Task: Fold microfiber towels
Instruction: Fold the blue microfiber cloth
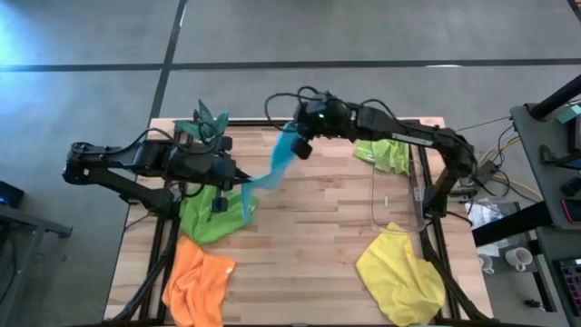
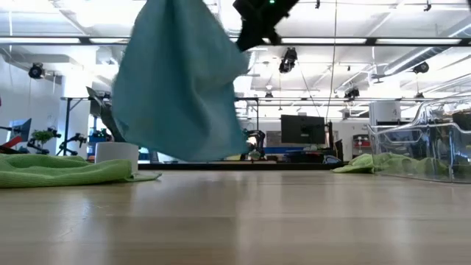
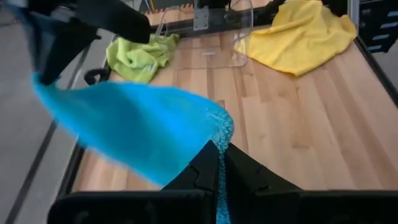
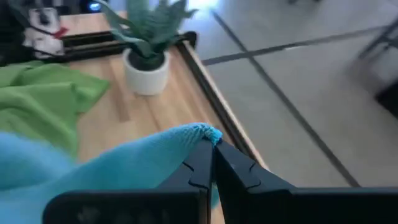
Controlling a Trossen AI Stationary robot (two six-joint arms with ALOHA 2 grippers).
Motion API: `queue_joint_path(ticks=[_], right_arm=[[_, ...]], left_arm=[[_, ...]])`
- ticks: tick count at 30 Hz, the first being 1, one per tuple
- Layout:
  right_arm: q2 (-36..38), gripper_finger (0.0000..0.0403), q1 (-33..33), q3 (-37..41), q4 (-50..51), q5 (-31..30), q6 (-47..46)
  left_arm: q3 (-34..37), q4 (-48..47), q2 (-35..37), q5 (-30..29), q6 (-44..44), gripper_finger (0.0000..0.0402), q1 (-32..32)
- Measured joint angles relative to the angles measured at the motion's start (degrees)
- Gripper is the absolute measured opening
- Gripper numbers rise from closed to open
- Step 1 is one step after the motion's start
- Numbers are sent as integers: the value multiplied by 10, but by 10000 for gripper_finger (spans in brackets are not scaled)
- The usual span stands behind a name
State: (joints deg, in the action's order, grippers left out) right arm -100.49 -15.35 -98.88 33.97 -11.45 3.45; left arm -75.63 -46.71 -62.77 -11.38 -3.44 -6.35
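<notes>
**Blue towel held aloft between both arms**

While the soft blue microfiber towel hangs stretched above the wooden table, the left gripper pinches one corner and the right gripper pinches the opposite corner, both clamped tight.

You have one towel hanging in the air above the counter, stretched between the left tool and the right tool, each clamped on a corner. Under the left arm another towel lies near the counter's left edge, and a third lies at the near left corner. The potted plant stands at the far left corner. By the far right corner a towel lies at the far end of the clear bin; one more towel lies at the near right corner.
</notes>
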Motion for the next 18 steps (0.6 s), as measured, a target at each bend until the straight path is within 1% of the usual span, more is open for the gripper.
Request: queue_joint_path(ticks=[2,4,7,10,14,18], right_arm=[[-26,9,1,-23,38,14,-3],[-50,9,1,-33,83,15,-18],[-79,9,1,-23,143,14,-49],[-99,15,3,10,198,12,-78],[-111,50,9,47,279,11,-105],[-102,106,10,89,297,9,-102]], left_arm=[[10,4,-24,0,2,0,0],[25,16,-61,0,1,0,4],[53,83,-131,8,-1,0,8],[64,162,-205,48,-3,0,8],[64,234,-306,147,-14,0,6],[54,319,-385,164,-19,0,6]])
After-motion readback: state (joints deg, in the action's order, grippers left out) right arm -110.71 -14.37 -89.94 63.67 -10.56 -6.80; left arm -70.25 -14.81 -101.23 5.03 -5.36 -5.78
